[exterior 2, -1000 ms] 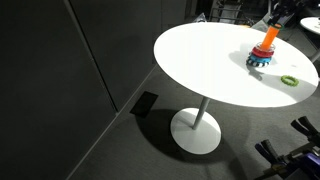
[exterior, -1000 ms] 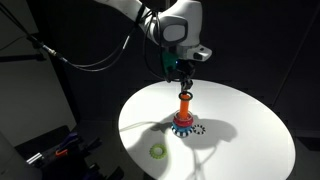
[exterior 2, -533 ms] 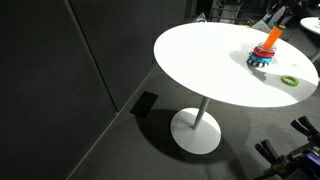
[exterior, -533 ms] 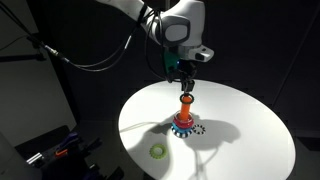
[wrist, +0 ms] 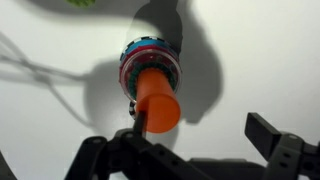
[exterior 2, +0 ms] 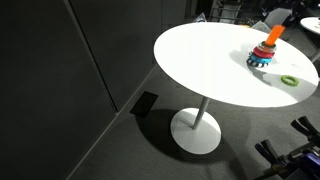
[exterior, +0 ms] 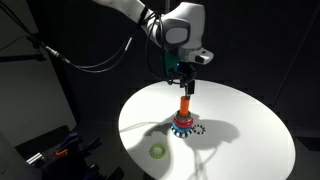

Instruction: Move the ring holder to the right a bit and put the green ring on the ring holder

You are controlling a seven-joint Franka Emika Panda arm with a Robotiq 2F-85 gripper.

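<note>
The ring holder [exterior: 184, 118] stands upright near the middle of the round white table [exterior: 240, 140]: an orange peg [wrist: 157, 100] on a red dome with a blue toothed rim. It also shows at the far edge in an exterior view, ring holder [exterior 2: 265, 50]. In the wrist view a dark teal-green band [wrist: 126, 66] circles the dome at the peg's foot; it looks like the green ring, though I cannot be sure. My gripper [exterior: 186, 84] hangs just above the peg, open. In the wrist view the gripper [wrist: 200, 125] has one finger [wrist: 140, 118] beside the peg top and holds nothing.
A bright lime ring [exterior: 157, 151] lies flat near the table's front edge, also seen as the lime ring [exterior 2: 290, 79]. A black-and-white dotted circle mark [exterior: 198, 129] sits next to the holder's base. The table edge drops to a dark floor.
The jaws have gone from shut at the peg's top to wide open, and the gripper has shifted slightly sideways. The ring holder has stayed where it was.
</note>
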